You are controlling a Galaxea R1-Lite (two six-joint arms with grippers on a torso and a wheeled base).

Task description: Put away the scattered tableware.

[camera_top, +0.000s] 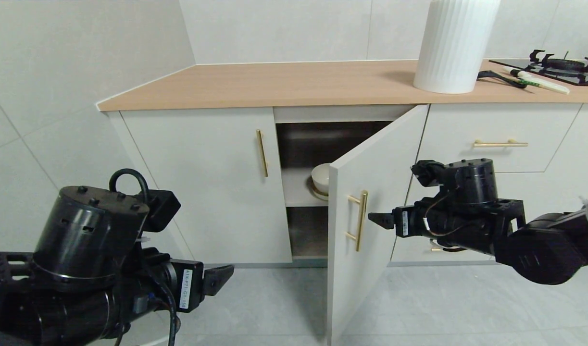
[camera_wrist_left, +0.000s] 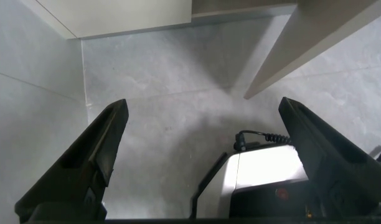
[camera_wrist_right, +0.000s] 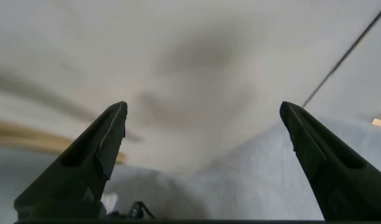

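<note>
The left gripper [camera_wrist_left: 203, 104] hangs nearest, low over the grey tiled floor [camera_wrist_left: 178, 74] in front of the shut left door [camera_top: 202, 182], its fingers spread wide with nothing between them. Farther in and on the other side, the right gripper [camera_wrist_right: 203, 106] is likewise released and empty, its fingers far apart. In the head view its tip points at the outer face of the open door [camera_top: 370, 158], just beside the brass handle [camera_top: 359, 220]; whether it touches the handle cannot be told. That door stands swung out toward the robot, showing the cabinet behind it. On the cabinet's shelf [camera_top: 296, 187] sits a pale bowl [camera_top: 321, 178], upright, seemingly resting on a plate [camera_top: 317, 194] whose rim peeps out under it; the door's edge hides part of both. To the right are drawer fronts, one with a brass bar [camera_top: 499, 143]. Above runs the wooden counter [camera_top: 274, 84]. On it stands a tall white ribbed vase [camera_top: 455, 45]; just beyond it lie a black utensil [camera_top: 500, 78] and a white stick [camera_top: 546, 84] with a green band, close together, near the black hob [camera_top: 563, 63] at the far right.
</note>
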